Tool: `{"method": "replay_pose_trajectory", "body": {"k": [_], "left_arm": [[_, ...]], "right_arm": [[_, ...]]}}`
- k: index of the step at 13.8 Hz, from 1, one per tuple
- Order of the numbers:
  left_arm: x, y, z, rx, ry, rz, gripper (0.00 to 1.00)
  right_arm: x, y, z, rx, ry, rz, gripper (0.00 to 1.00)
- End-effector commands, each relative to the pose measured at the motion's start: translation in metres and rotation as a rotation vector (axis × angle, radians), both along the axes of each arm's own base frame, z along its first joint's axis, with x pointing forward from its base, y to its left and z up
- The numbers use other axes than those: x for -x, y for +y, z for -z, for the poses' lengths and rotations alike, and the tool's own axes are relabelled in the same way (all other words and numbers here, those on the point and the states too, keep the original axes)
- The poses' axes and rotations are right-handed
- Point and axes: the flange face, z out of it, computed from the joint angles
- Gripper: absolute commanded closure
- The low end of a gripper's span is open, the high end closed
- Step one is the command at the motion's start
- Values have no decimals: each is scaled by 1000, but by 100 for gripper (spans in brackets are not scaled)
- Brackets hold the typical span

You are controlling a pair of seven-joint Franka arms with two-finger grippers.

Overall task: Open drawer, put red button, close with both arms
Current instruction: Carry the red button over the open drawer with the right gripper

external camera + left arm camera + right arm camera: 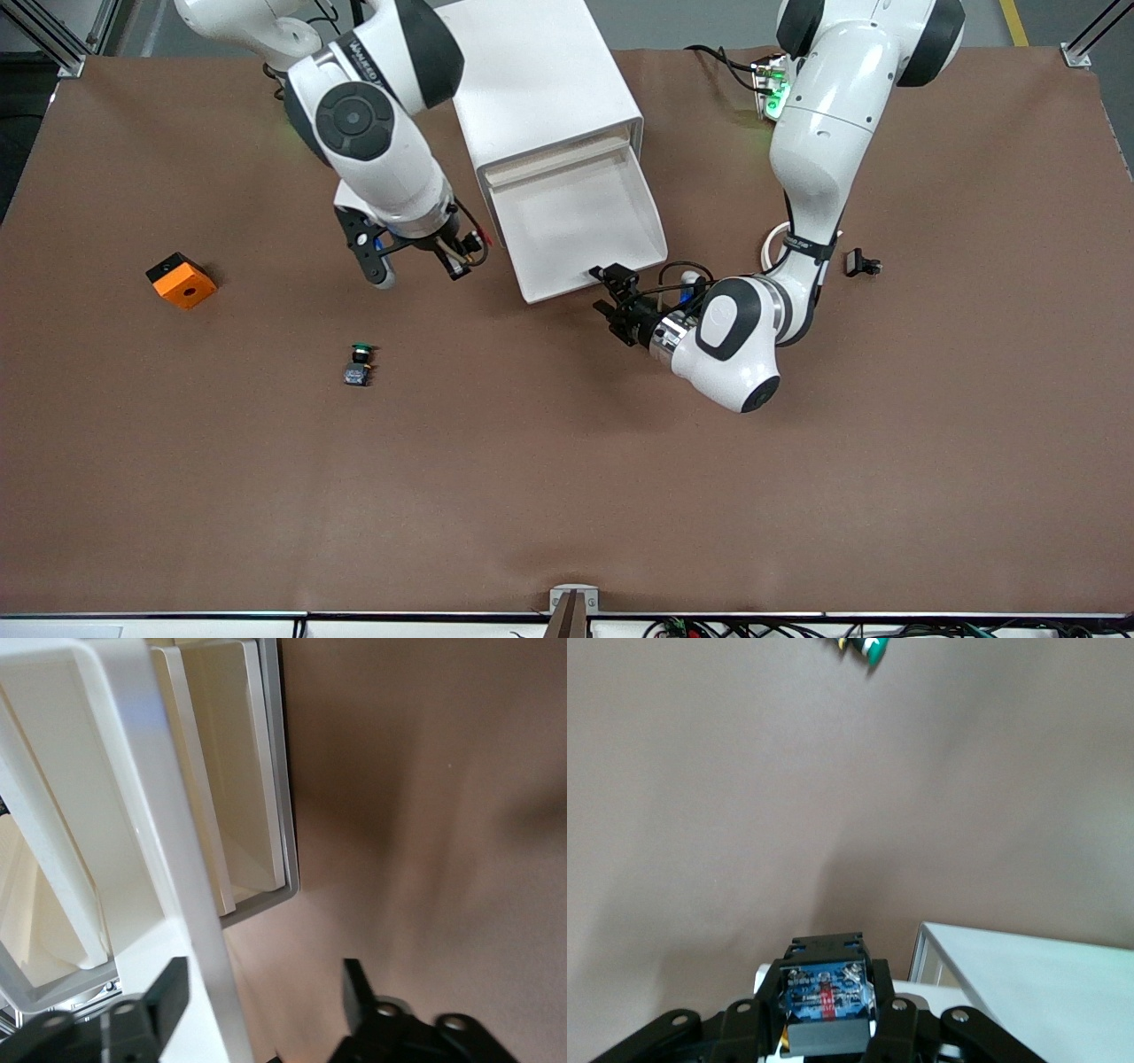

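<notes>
The drawer point(580, 221) stands pulled out of the white cabinet point(540, 80), and its tray looks empty. My right gripper point(458, 257) is in the air beside the drawer, toward the right arm's end, shut on the red button point(474, 244). In the right wrist view the button's blue and grey body point(824, 1005) sits between the fingers of my right gripper point(826, 983). My left gripper point(609, 292) is open at the drawer's front edge. In the left wrist view my left gripper point(264, 992) has the drawer's white front wall point(177, 859) between its fingers, untouched.
A green-capped button point(359, 363) lies on the brown table, nearer the front camera than the right gripper; it also shows in the right wrist view point(864, 647). An orange box point(181, 280) sits toward the right arm's end. A small black part point(861, 263) lies toward the left arm's end.
</notes>
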Motion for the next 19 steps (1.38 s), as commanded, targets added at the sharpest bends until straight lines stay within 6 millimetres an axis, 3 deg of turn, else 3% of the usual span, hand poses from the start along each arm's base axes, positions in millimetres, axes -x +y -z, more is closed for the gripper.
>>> {"method": "replay_pose_trajectory", "body": {"k": [1,4,7,9,10,13,14,16,18,19], "left_arm": [[-13,5,-38,-43,-110,57,0],[-22,11,-73,-101,-211,120,0],[-38,38,-116,-113,-293,105,0],[-46,63,-166,-149,-432,163,0],[-48,75,-177,-187,-485,208,0],[-49,96,-202,-172,-703,523,0],[-50,111,-230,-123,-790,598,0],[-59,154,-263,-94,-895,696,0],[-62,176,-275,-90,-952,826,0],[-62,185,-280,-89,-983,974,0]], "right_arm": [[11,32,1,16,-3,63,100],[30,67,14,33,-3,91,100],[41,106,25,40,-8,146,100],[47,129,34,48,-14,188,100],[50,137,41,51,-12,205,100],[58,158,54,17,-43,284,100],[65,168,65,24,-41,294,100],[70,179,77,13,-49,319,100],[74,187,91,20,-54,335,100],[72,191,94,21,-57,342,100]]}}
